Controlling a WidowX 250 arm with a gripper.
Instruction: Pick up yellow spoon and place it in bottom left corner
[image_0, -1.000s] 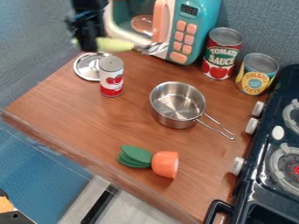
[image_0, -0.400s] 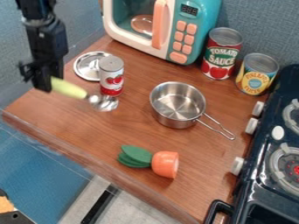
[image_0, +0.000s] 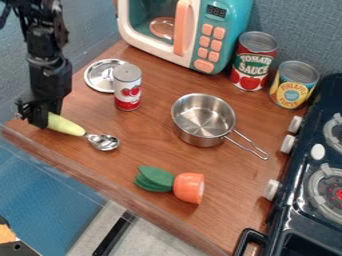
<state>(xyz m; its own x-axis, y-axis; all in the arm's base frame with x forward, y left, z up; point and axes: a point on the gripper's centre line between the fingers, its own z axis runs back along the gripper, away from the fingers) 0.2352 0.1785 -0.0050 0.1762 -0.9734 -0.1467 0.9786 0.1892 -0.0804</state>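
Spoon (image_0: 67, 126) near the left corner of the wooden counter (image_0: 150, 135), its pale yellow-green handle toward the upper left and its metal bowl toward the lower right; whether the bowl touches the wood cannot be told. The black gripper (image_0: 39, 120) hangs over that corner, its jaws closed about the end of the handle, pinching it. Up and to the right of the spoon stands a small red-and-white can (image_0: 127, 92), upright; just beside it, to the upper left, lies a round metal lid (image_0: 99, 76). To the right of the spoon, near the middle of the counter, sits a metal pan (image_0: 202, 119), open side up, its wire handle directed to the lower right. Nearer the front edge lies a toy carrot (image_0: 189, 188), green leaves at left, orange part at right. At the back stands a teal-and-white microwave (image_0: 230, 20) with an orange handle and buttons. To its right are two upright cans, a red can (image_0: 252, 65) and, beside it, a yellow can (image_0: 292, 87). The black stove (image_0: 304, 200), with white knobs, borders the counter at right.
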